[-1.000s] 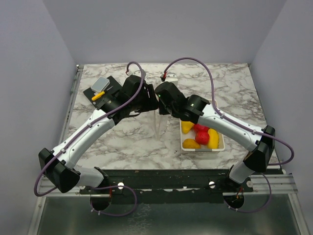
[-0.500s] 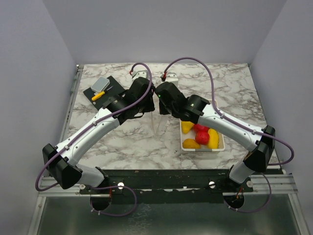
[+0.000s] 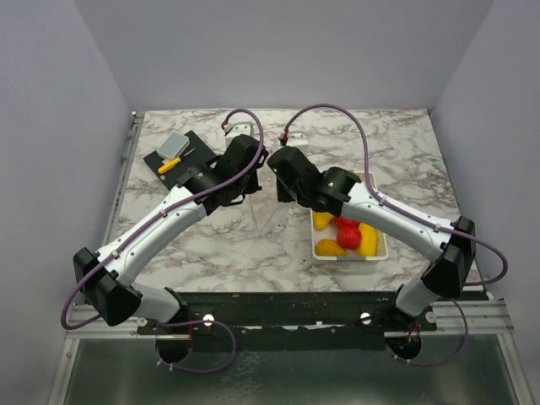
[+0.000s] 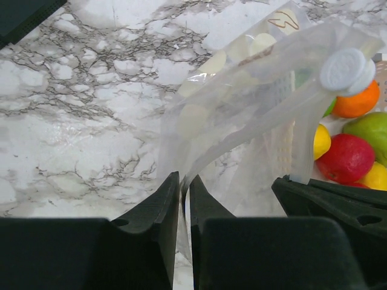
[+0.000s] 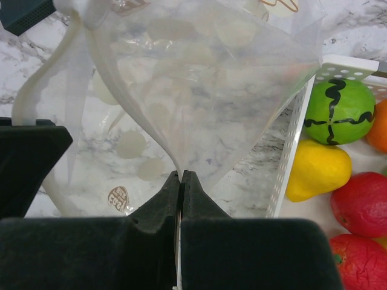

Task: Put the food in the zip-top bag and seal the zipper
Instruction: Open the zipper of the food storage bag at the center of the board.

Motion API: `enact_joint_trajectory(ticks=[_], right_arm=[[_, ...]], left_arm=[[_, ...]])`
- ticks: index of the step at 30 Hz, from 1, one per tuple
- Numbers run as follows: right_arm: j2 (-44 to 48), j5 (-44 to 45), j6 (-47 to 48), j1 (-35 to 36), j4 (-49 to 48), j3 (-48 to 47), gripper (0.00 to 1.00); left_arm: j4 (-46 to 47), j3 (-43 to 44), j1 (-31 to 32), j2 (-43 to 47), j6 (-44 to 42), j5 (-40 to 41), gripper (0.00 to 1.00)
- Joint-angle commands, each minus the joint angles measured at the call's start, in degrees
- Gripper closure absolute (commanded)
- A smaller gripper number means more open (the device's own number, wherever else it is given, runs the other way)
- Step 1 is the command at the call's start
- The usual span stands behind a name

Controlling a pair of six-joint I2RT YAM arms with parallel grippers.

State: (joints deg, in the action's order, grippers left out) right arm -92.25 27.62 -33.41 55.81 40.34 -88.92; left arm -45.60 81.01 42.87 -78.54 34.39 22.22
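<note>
Mid desk (image 3: pixel 211 245), between arms: zip-top bag (image 4: pixel 242 103) hangs lifted, clear film spread; left fingers (image 4: pixel 184 183) nearly closed, pinching bag edge; right fingers (image 5: pixel 181 176) clenched on film; food (image 3: pixel 348 234) in white tray (image 5: pixel 293 151), right of bag

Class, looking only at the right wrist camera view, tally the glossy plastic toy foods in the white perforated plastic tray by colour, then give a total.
Green round toy fruit with black stripes: 1
Yellow toy fruit: 1
Orange toy fruit: 1
Red toy fruits: 2
Total: 5
</note>
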Motion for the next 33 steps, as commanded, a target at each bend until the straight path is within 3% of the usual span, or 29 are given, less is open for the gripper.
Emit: enact_joint_trajectory(ticks=[1, 3, 8, 17, 26, 33], right_arm=[[2.6, 0.2, -1.8, 0.4, -0.5, 1.8, 0.99], [3.1, -0.5, -2.2, 0.3, -1.0, 2.7, 0.99], [4.3, -4.2, -3.6, -1.1, -2.8, 5.1, 0.99], [6.6, -20.1, -6.2, -6.2, -13.1, 10.8, 0.99], [4.3, -35.9, -9.8, -10.5, -21.5, 13.1, 0.99], [0.3, -44.0, -11.7, -11.5, -27.8, 13.6, 0.99]], left_arm=[[-1.9, 1.4, 0.3, 1.3, -3.0, 5.0, 0.93], [-2.5, 1.5, 0.2, 1.8, -3.8, 6.8, 1.0], [-4.7, 2.6, 0.1, 2.7, -5.6, 10.3, 1.0], [-10.2, 7.5, 0.1, 3.7, -7.9, 14.5, 1.0], [-15.3, 11.3, 0.1, 2.1, -9.7, 14.8, 1.0], [-12.9, 8.8, 0.2, 0.3, -9.2, 10.0, 1.0]])
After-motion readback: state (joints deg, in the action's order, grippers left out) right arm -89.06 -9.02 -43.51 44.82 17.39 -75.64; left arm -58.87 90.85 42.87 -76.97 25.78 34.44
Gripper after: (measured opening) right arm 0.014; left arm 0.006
